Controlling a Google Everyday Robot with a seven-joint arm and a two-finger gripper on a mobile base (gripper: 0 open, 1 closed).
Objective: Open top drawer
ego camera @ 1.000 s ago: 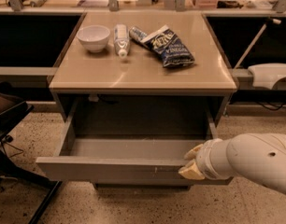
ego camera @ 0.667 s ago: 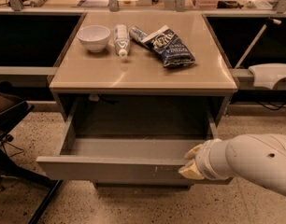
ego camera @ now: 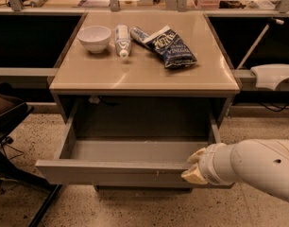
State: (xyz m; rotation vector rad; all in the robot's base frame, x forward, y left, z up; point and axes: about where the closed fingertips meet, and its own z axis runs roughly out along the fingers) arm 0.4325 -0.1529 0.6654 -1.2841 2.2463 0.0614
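Observation:
The top drawer (ego camera: 111, 171) is a wide grey handleless drawer under the beige table top. It stands pulled far out, and its plain grey inside (ego camera: 135, 150) shows with nothing in it. Small pale scratches mark the front panel right of centre. My gripper (ego camera: 194, 167) comes in from the right on a thick white arm (ego camera: 253, 167). Its pale tips sit at the drawer's front edge near the right end, touching the top rim of the front panel.
On the table top (ego camera: 144, 74) lie a white bowl (ego camera: 94, 37), a white tube (ego camera: 122, 39) and a dark blue snack bag (ego camera: 170, 46). A dark chair (ego camera: 10, 122) stands at the left. A white armrest (ego camera: 274, 74) is at the right. The floor is speckled.

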